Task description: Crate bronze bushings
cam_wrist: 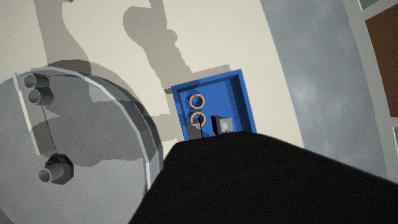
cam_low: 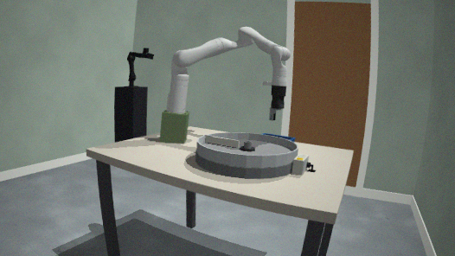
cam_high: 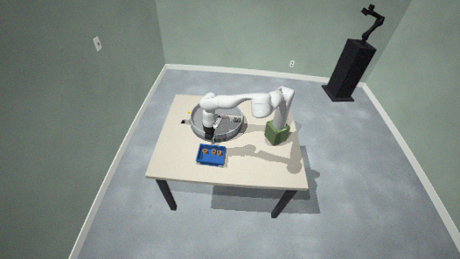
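Apparently the gripper [cam_high: 212,140] [cam_low: 272,114] [cam_wrist: 206,124] hangs empty, jaws part-spread; bronze bushings [cam_high: 213,151] [cam_wrist: 190,101] sit in near blue crate [cam_high: 211,164] [cam_low: 283,137] [cam_wrist: 207,81], likely stiff, smooth, best pinched across outer walls.

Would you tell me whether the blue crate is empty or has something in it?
It has something in it: the top view shows three bronze bushings inside the blue crate.
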Robot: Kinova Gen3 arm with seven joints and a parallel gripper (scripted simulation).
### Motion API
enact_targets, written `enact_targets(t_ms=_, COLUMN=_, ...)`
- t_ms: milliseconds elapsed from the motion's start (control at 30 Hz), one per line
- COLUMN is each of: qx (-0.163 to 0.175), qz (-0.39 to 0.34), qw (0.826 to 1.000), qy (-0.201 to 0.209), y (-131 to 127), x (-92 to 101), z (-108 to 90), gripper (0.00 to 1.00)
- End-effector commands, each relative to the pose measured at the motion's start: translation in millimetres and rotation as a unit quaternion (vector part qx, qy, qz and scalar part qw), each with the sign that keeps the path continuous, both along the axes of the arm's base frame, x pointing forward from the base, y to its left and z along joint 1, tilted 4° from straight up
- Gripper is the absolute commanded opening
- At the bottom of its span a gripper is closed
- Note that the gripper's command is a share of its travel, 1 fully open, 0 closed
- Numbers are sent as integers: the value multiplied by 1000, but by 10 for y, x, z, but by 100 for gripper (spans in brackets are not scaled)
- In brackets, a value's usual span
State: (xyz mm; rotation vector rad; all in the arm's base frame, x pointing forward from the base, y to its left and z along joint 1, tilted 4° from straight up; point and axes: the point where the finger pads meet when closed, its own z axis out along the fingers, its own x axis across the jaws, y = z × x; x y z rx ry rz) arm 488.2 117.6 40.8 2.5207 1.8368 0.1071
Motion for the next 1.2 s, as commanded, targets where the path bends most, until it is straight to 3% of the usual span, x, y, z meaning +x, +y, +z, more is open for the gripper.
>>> enact_targets(t_ms=0, qx=0, qz=0, qw=1000, qy=-1, y=1, x=5, z=9, gripper=42)
enact_targets(t_ms=600, qx=0, qz=0, qw=1000, qy=-1, y=1, x=5, z=9, gripper=42)
enact_targets(t_ms=633, qx=0, qz=0, qw=1000, qy=-1, y=1, x=5, z=9, gripper=100)
enact_targets(t_ms=1167, qx=0, qz=0, qw=1000, qy=-1, y=1, x=5, z=9, gripper=100)
